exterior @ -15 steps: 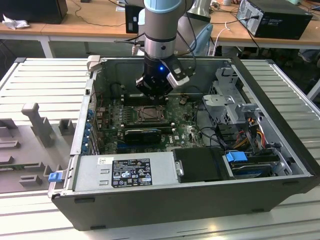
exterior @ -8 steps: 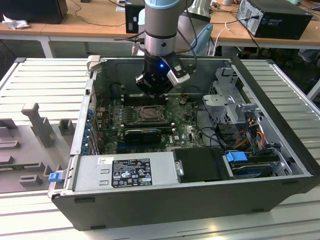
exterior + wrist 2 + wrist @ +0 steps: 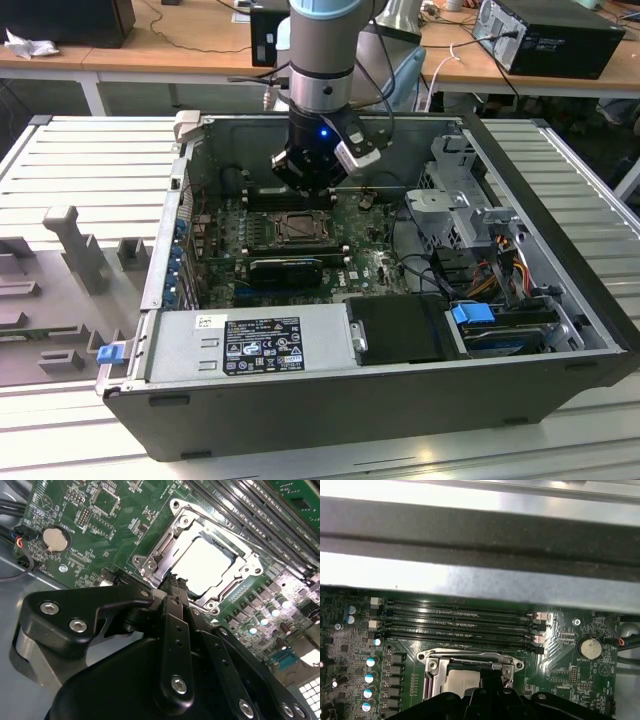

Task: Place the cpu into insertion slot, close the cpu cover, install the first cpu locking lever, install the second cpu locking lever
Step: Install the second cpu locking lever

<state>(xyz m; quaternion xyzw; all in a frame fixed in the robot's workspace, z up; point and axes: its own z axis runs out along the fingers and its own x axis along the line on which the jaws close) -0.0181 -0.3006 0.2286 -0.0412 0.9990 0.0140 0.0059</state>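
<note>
One robot arm reaches down into the open computer case, its gripper poised just above the far edge of the CPU socket on the green motherboard. The gripper's black fingers are pressed together into a single narrow tip and carry nothing. The cpu already lies in the socket, its pale metal top showing through the window of the cpu cover, which lies flat around it, beside the four memory slots.
</note>
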